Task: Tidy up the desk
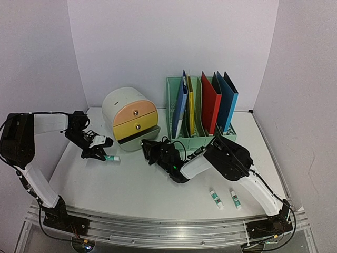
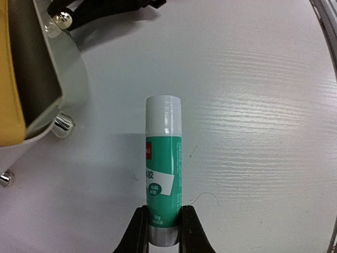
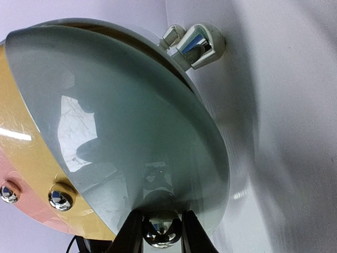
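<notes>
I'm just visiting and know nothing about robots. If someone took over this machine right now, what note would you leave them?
Left jaws: shut on a green glue stick, held low in front of the drawer unit.
Right jaws: shut on the knob of the grey bottom drawer, which looks pulled slightly out.
On the desk: two more glue sticks near the right arm. Folders stand in the green rack.
Done: one stick gripped, drawer knob gripped.
Left: probably open the drawer further, drop the held stick in, then collect the other two.
</notes>
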Robot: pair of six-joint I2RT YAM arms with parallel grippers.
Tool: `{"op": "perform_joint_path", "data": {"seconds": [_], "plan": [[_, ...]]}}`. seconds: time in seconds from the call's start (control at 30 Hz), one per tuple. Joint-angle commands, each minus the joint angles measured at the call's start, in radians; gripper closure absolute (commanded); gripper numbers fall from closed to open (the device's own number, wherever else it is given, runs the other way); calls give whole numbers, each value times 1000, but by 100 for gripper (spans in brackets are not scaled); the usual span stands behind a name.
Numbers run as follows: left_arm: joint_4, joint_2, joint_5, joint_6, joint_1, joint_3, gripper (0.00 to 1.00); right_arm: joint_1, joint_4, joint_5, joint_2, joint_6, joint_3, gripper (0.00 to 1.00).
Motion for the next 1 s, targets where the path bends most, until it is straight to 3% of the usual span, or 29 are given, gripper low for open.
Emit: {"op": "perform_joint_path", "data": {"seconds": [0.0, 0.27, 0.53, 0.97], "plan": [[-106, -64, 130, -31, 2, 100, 100, 26, 1, -40, -101, 34, -75, 84], [-67, -58, 173, -316, -59, 201, 100, 50, 0, -27, -144, 74, -154, 83], [125, -13, 23, -660, -166, 284, 100, 48, -31, -29, -112, 77, -107, 84], [253, -1, -151, -729, -169, 279, 100, 63, -99, -111, -209, 84, -225, 85]]}}
